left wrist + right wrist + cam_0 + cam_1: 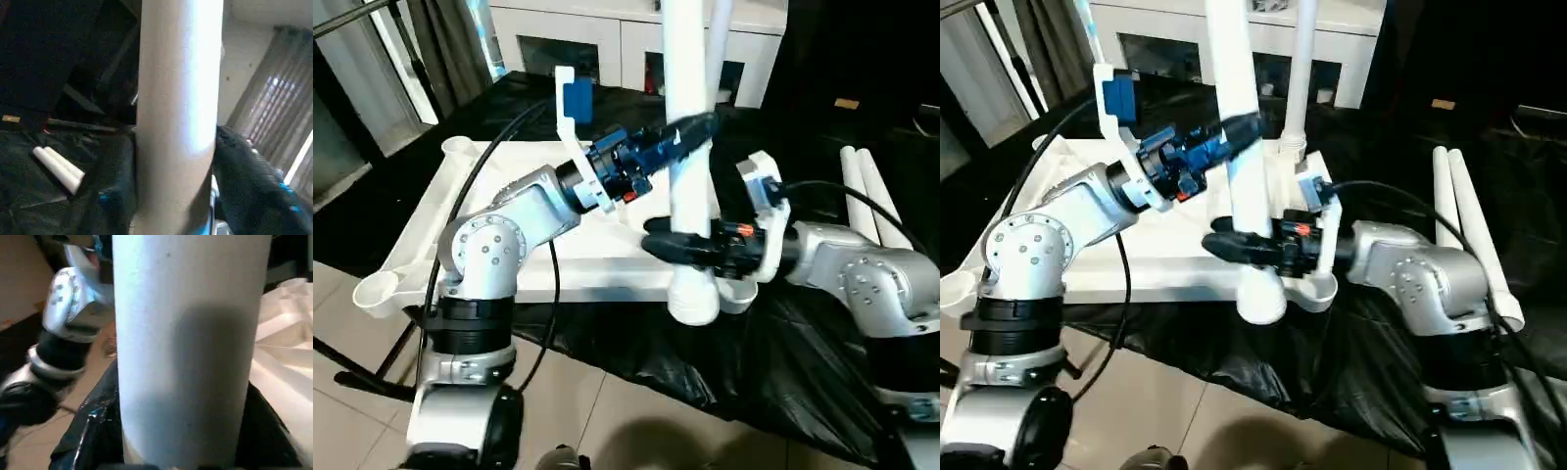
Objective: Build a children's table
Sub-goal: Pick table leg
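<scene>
1. The tabletop (509,211) lies underside up on black sheeting, its ribbed face and rounded corner sockets turned upward.
2. One leg (1298,69) already stands upright in the far corner socket nearest the robot's right side; I judge that one fitted.
3. A second leg (690,157) is held upright at the near corner socket (729,294) on the same side. Its flared lower end (693,299) is held in the air above the tabletop's near edge, just beside the socket rather than inside it, so it is not yet seated.
4. The left end effector (690,132) wraps its black fingers around this leg partway up the part in view; it looks closed on the tube.
5. The right end effector (671,245) clasps the same leg lower down, just above the flared end, fingers around the shaft.
6. Two more legs (1469,220) lie side by side on the black sheeting beyond the right arm, well apart from the tabletop and untouched.
7. My estimate: about a quarter done, with the second leg under way. Left to do: seat this leg, fit the two spare legs in the sockets on the robot's left, such as the near one (374,291), then turn the table upright.
</scene>
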